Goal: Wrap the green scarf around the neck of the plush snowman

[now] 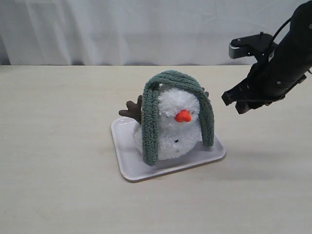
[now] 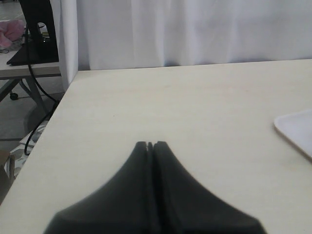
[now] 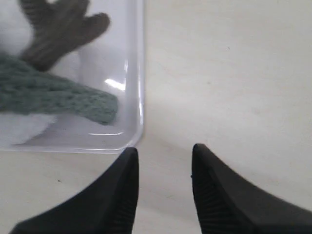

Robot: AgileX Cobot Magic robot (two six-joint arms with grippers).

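The plush snowman (image 1: pixel 175 127) stands upright on a white tray (image 1: pixel 127 162), orange nose facing forward. The green scarf (image 1: pixel 171 79) lies arched over the top of its head, one end hanging down each side (image 1: pixel 149 139) to the tray; the neck is not wrapped. My right gripper (image 1: pixel 237 101) hovers in the air to the right of the snowman, open and empty. In the right wrist view it (image 3: pixel 163 152) sits just outside the tray's corner (image 3: pixel 138 127), near a scarf end (image 3: pixel 73 100) and a brown twig arm (image 3: pixel 61 30). My left gripper (image 2: pixel 151 144) is shut and empty over bare table.
The tray's corner (image 2: pixel 295 127) shows in the left wrist view, well off from the left gripper. A white curtain (image 1: pixel 146 29) backs the table. The table's edge (image 2: pixel 53 117) drops off beside the left gripper, with cables and a stand beyond.
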